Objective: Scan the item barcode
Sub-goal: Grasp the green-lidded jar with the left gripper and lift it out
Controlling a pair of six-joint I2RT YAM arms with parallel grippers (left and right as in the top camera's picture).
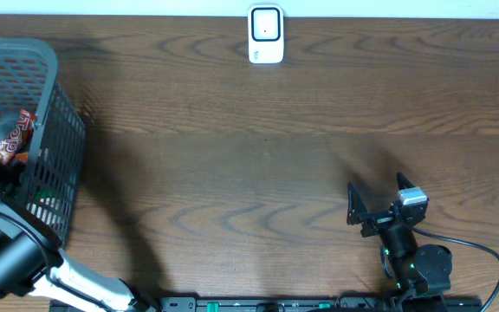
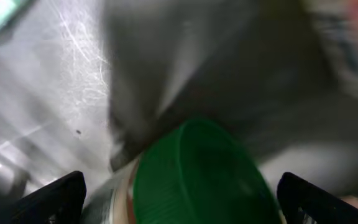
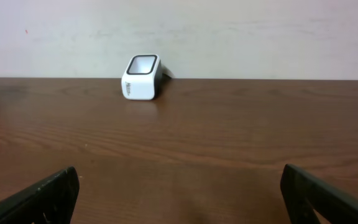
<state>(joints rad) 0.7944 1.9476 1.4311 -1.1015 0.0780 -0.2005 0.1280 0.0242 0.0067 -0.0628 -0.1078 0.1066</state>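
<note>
Left gripper (image 2: 185, 196) is hanging wide open and empty inside the grey plastic mesh basket (image 1: 55, 113), its fingertips (image 2: 58, 194) sitting either side of a round green plastic cap on a pale container (image 2: 197, 168) just ahead, with grey walls crowding in close. Right gripper (image 1: 378, 198) is also standing open and empty, with open brown wooden table (image 1: 232, 173) stretching ahead to the small white barcode scanner (image 3: 142, 78) at the far edge. The left wrist view is showing the cap, blurred; overhead is showing a red-and-white packet (image 1: 16, 134) in the basket and a bit of green through the mesh.
</note>
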